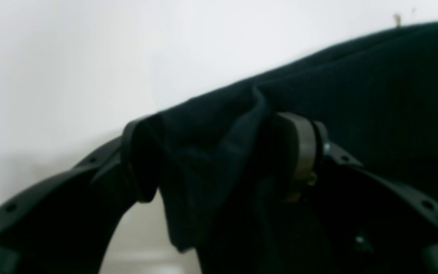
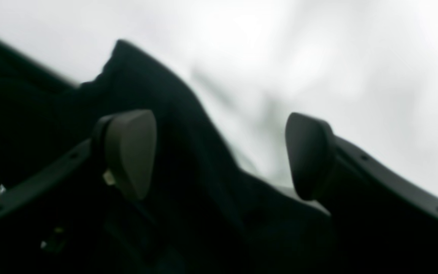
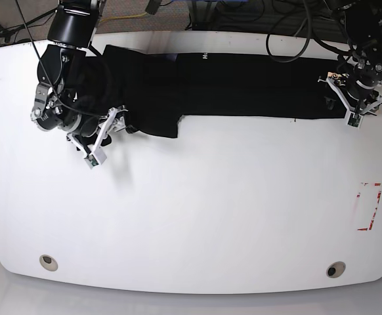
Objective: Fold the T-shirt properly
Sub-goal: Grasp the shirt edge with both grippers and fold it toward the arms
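The T-shirt lies folded into a long black band along the far edge of the white table. Its long axis runs across the base view from side to side, with small white lettering at its far edge.

Left gripper: positioned at the band's end on the base view's right. Jaws stand partly apart with a bunched fold of cloth between them.

Right gripper: positioned at the opposite end. Jaws spread wide, cloth lying between the pads without being clamped.
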Action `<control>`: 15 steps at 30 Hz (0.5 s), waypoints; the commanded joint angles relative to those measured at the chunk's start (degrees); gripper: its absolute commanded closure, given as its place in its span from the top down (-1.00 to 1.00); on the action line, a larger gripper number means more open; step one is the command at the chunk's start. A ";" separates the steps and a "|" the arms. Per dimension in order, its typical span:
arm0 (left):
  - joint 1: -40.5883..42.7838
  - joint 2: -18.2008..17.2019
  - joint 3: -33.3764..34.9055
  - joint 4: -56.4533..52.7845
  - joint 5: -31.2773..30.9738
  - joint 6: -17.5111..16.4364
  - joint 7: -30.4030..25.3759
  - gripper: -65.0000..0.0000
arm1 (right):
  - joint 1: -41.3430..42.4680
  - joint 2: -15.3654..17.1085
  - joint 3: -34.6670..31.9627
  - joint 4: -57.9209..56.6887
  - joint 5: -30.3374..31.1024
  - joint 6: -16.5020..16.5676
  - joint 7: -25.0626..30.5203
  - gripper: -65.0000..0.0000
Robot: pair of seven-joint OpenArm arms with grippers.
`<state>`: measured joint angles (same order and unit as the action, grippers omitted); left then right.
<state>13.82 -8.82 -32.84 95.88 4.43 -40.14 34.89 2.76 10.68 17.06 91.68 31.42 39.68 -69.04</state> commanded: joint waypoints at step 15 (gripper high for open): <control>0.02 -0.90 0.09 -1.24 -0.43 0.14 -0.83 0.22 | 0.18 -0.08 -2.60 -3.81 1.33 0.32 7.10 -0.98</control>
<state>14.24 -8.93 -32.56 94.48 4.25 -40.12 34.85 2.17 10.00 14.09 83.74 31.73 39.86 -62.59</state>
